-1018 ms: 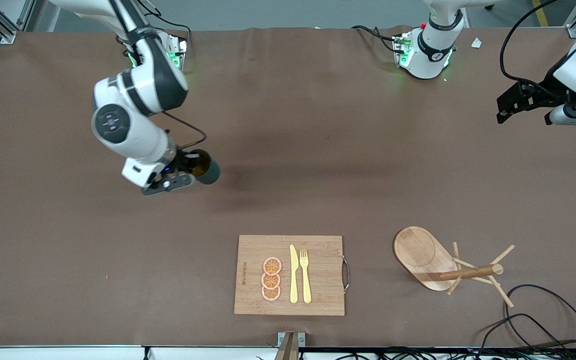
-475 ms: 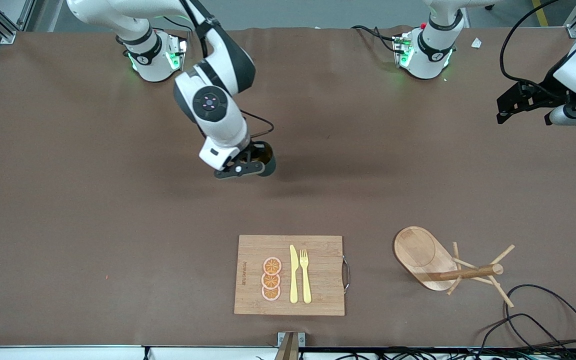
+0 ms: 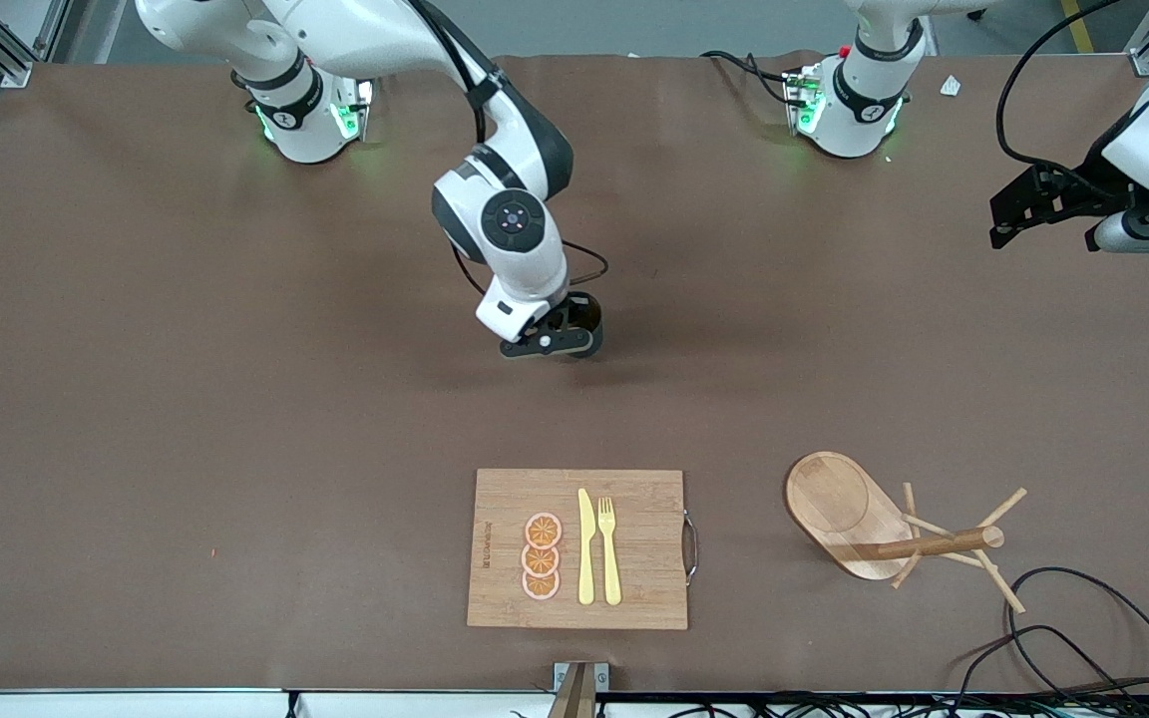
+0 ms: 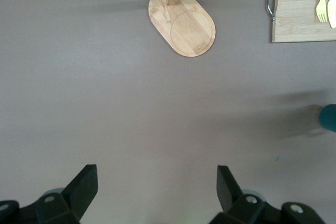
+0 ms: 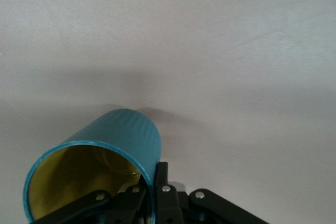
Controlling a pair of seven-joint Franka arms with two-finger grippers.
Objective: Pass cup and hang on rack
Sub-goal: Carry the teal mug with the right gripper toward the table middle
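Cup (image 3: 586, 321) is travelling in your right gripper (image 3: 560, 337), pinched by its rim, and is now hanging over the middle of the surface, having come from the right arm's end. Your left gripper (image 3: 1018, 212) is waiting spread wide, well apart, so the handover is drawing closer; the rack (image 3: 874, 524) is standing untouched.

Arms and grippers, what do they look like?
Both arms are glossy white with black joint bands, round joint caps and green-lit bases. Right gripper: black two-finger, thin black cable looping beside it. Left gripper: black, angular fingers, thick black cable.
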